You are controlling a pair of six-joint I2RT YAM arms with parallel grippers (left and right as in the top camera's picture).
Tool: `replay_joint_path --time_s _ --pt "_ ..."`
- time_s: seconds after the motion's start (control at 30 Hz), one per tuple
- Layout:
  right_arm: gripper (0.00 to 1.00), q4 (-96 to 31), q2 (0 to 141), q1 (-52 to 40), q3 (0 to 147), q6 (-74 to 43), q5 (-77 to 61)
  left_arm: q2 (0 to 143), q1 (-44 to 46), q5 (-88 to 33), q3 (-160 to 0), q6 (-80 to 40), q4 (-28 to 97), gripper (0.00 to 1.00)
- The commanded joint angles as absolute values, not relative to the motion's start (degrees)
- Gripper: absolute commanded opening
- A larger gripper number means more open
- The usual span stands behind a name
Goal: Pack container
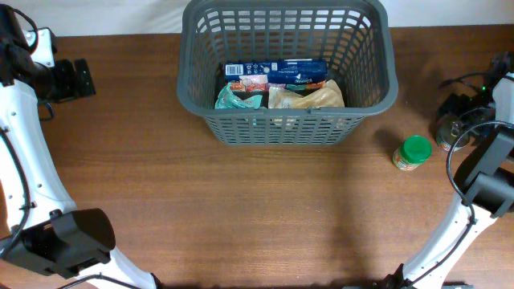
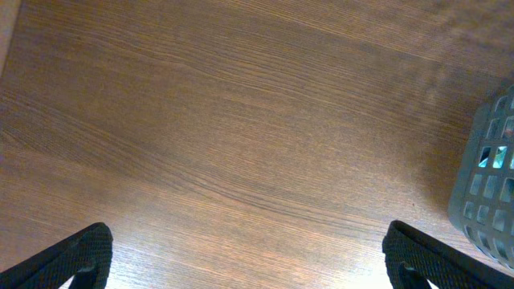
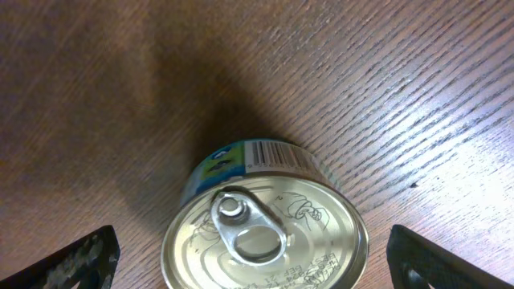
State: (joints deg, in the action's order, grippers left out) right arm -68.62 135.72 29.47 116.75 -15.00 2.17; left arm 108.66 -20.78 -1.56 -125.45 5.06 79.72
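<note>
The dark grey basket [image 1: 285, 120] stands at the back middle of the table. It holds a blue box [image 1: 277, 72], a teal packet [image 1: 237, 98] and a beige packet [image 1: 309, 96]. Its corner shows in the left wrist view [image 2: 490, 177]. My right gripper [image 3: 265, 261] is open, with its fingers on either side of a silver pull-tab can [image 3: 265, 233] and above it. In the overhead view the gripper [image 1: 462, 120] and the can [image 1: 446, 128] are at the far right. My left gripper [image 2: 253, 265] is open and empty over bare wood, at the far left [image 1: 72, 80].
A small jar with a green lid [image 1: 415, 152] stands on the table between the basket and the right arm. Cables lie at the right edge [image 1: 462, 80]. The wooden table [image 1: 257, 217] stretches in front of the basket.
</note>
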Motion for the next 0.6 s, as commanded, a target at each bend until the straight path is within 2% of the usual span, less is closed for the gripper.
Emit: replay_joint_path --time_s 0.0,0.57 --pt "0.99 -68.23 136.35 30.02 114.78 -15.53 3.70 108.40 -21.15 -2.20 -125.27 4.54 79.64 0.99" --pt "0.99 -61.47 136.38 30.13 110.02 -15.51 3.66 108.40 -21.15 -2.20 -125.27 4.51 79.64 0.99"
